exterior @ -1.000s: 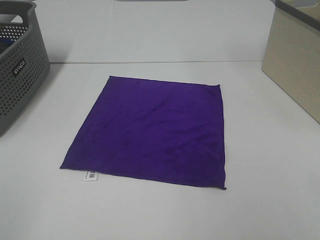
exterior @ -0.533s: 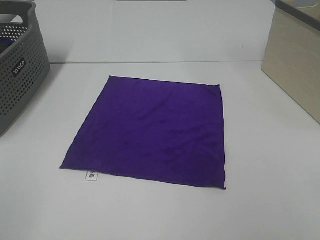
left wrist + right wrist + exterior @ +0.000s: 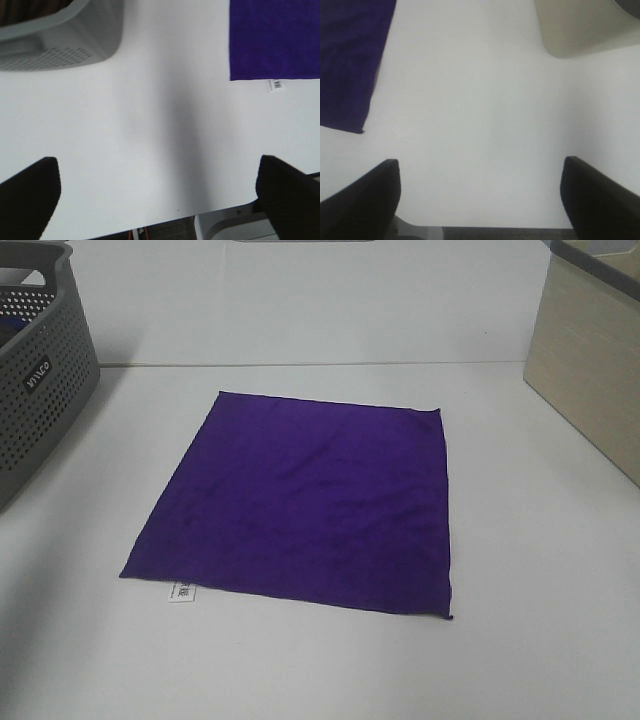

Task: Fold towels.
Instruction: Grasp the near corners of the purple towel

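Note:
A deep purple square towel point(image 3: 305, 500) lies flat and spread out on the white table. A small white label point(image 3: 182, 591) sticks out at its near left corner. The towel also shows in the left wrist view point(image 3: 272, 37) with its label point(image 3: 275, 85), and in the right wrist view point(image 3: 351, 60). Neither arm shows in the exterior high view. My left gripper point(image 3: 157, 192) is open and empty over bare table near the front edge. My right gripper point(image 3: 480, 195) is open and empty over bare table, to the right of the towel.
A grey perforated basket point(image 3: 35, 370) stands at the back left and also shows in the left wrist view point(image 3: 60, 35). A beige box point(image 3: 590, 360) stands at the back right and also shows in the right wrist view point(image 3: 580, 25). The table's front edge point(image 3: 150, 225) lies below both grippers.

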